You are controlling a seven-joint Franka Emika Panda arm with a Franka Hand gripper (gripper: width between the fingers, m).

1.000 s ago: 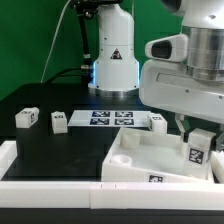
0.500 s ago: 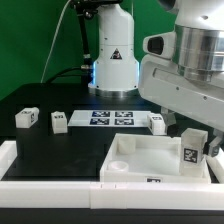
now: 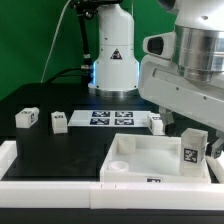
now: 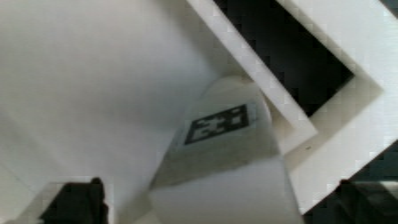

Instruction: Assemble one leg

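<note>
A white leg (image 3: 192, 151) with a black-and-white tag stands upright in the near right corner of the large white tray-like top (image 3: 140, 158). My gripper (image 3: 197, 138) hangs right over it, its fingers showing below the wrist. In the wrist view the leg (image 4: 222, 150) sits between my gripper's (image 4: 222, 206) dark fingertips (image 4: 79, 203), with a gap on each side. The gripper is open. Three more legs lie on the black table: two at the exterior view's left (image 3: 26, 117) (image 3: 59, 121) and one at the marker board's right end.
The marker board (image 3: 110, 118) lies flat behind the tray. The robot base (image 3: 112, 60) stands at the back. A white rail (image 3: 50, 188) runs along the table's front edge. My arm's bulky wrist (image 3: 185, 85) hangs over the tray's right side.
Since a second ago the wrist has moved a little sideways, and the leg and the tray have shifted slightly to the left. My gripper has opened a little wider in the last half second.
</note>
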